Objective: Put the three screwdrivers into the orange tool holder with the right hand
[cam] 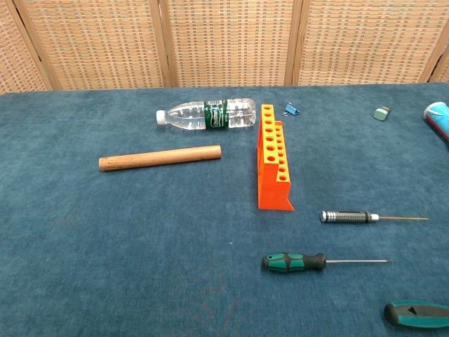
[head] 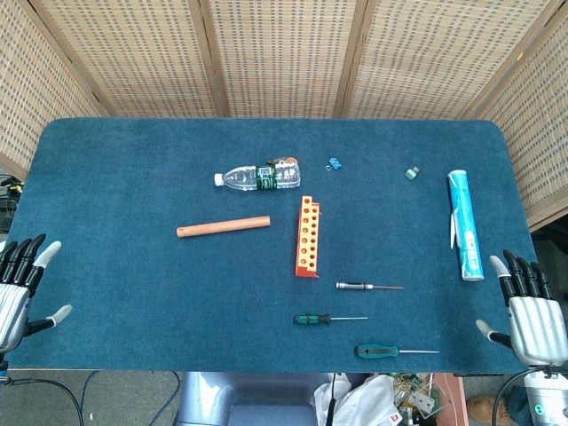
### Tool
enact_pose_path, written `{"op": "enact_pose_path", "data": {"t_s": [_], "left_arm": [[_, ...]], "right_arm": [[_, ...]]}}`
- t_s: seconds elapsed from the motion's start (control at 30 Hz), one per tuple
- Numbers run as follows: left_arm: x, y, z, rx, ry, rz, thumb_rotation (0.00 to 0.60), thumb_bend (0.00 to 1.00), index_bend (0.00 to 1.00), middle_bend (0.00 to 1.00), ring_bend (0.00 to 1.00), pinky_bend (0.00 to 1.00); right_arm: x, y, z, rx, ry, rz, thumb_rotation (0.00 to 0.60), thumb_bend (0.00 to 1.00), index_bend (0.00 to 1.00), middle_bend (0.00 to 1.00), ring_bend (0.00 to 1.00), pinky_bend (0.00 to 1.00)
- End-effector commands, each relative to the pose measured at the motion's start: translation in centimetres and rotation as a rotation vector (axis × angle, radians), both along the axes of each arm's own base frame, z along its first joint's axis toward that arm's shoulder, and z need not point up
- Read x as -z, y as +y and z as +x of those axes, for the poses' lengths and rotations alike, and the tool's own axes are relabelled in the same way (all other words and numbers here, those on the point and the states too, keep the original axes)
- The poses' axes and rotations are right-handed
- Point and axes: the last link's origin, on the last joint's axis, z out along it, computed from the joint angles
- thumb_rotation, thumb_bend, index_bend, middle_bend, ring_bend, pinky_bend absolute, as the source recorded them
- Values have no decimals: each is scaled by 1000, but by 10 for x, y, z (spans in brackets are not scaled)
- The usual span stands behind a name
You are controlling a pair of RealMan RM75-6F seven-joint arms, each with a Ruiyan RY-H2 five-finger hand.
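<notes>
Head view shows the whole blue table (head: 133, 177) from above, and I think the layout is made to suit the right hand. The orange tool holder (head: 307, 238) stands near the middle, its rows of holes facing up, so a tool can go in from above. All three screwdrivers lie flat just to the near-right of it, well apart from each other: the dark-handled screwdriver (head: 368, 286) closest to the holder, the green-and-black screwdriver (head: 329, 318) below it, and the big green screwdriver (head: 396, 351) nearest the table edge. Their shafts all point to the right, so the handles are turned toward the holder.

The right hand (head: 525, 311) hovers over the near-right corner of the table, fingers apart and holding nothing. The left hand (head: 19, 293) waits at the opposite corner, also spread and empty; it has no part in this task, I suppose.

The water bottle (head: 260, 176), the wooden rod (head: 223, 227) and the white-blue tube (head: 464, 225) lie away from the tools, probably only as distraction. No screwdriver is in the holder yet.
</notes>
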Motion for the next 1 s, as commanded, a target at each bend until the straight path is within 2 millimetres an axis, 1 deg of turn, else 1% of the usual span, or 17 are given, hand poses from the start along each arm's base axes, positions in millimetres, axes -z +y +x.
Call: {"op": "enact_pose_path", "data": {"t_s": [0.03, 0.17, 0.23, 0.27, 0.3, 0.33, 0.4, 0.47, 0.5, 0.57, 0.63, 0.73, 0.83, 0.9, 1.0], "left_arm": [[0, -3, -1, -19, -3, -25, 600, 0, 0, 0, 0, 0], [-2, -5, -2, -57, 8, -53, 600, 0, 0, 0, 0, 0], [-3, -5, -2, -76, 5, -59, 600, 0, 0, 0, 0, 0], [-3, -4, -2, -79, 6, -59, 600, 0, 0, 0, 0, 0], [-4, -4, -2, -80, 6, -59, 600, 0, 0, 0, 0, 0], [-4, -3, -2, -83, 8, -57, 600, 0, 0, 0, 0, 0], [-3, -1, -1, -83, 9, -55, 600, 0, 0, 0, 0, 0], [-2, 1, 0, -81, 15, -52, 600, 0, 0, 0, 0, 0], [-1, 2, 0, -80, 23, -52, 600, 0, 0, 0, 0, 0], [2, 4, 1, -85, 33, -51, 600, 0, 0, 0, 0, 0], [5, 6, 1, -88, 37, -55, 600, 0, 0, 0, 0, 0], [6, 7, 1, -90, 40, -55, 600, 0, 0, 0, 0, 0], [7, 9, 0, -92, 49, -51, 600, 0, 0, 0, 0, 0], [8, 10, 0, -95, 50, -54, 600, 0, 0, 0, 0, 0], [9, 12, -1, -102, 53, -59, 600, 0, 0, 0, 0, 0]], "right_arm": [[1, -1, 0, -6, -2, 0, 600, 0, 0, 0, 0, 0], [4, -5, 1, -36, -14, -2, 600, 0, 0, 0, 0, 0], [9, -10, 2, -70, -29, 9, 600, 0, 2, 0, 0, 0], [12, -12, 2, -82, -36, 20, 600, 0, 9, 0, 0, 0], [15, -14, 3, -93, -45, 35, 600, 0, 44, 0, 0, 0], [25, -22, 7, -121, -88, 95, 600, 0, 92, 0, 0, 0], [34, -33, 12, -146, -145, 183, 600, 0, 159, 0, 0, 0], [43, -46, 20, -165, -187, 267, 600, 2, 186, 0, 0, 0], [54, -57, 32, -193, -222, 314, 600, 8, 205, 0, 0, 0], [67, -75, 43, -210, -234, 341, 600, 43, 246, 0, 0, 0], [81, -89, 53, -229, -237, 339, 600, 112, 295, 0, 0, 0], [93, -99, 57, -237, -238, 333, 600, 167, 349, 0, 0, 0], [113, -108, 60, -213, -244, 351, 600, 199, 386, 0, 0, 0], [121, -112, 61, -191, -245, 368, 600, 202, 393, 0, 0, 0], [139, -115, 64, -155, -223, 406, 600, 202, 398, 0, 0, 0]]}}
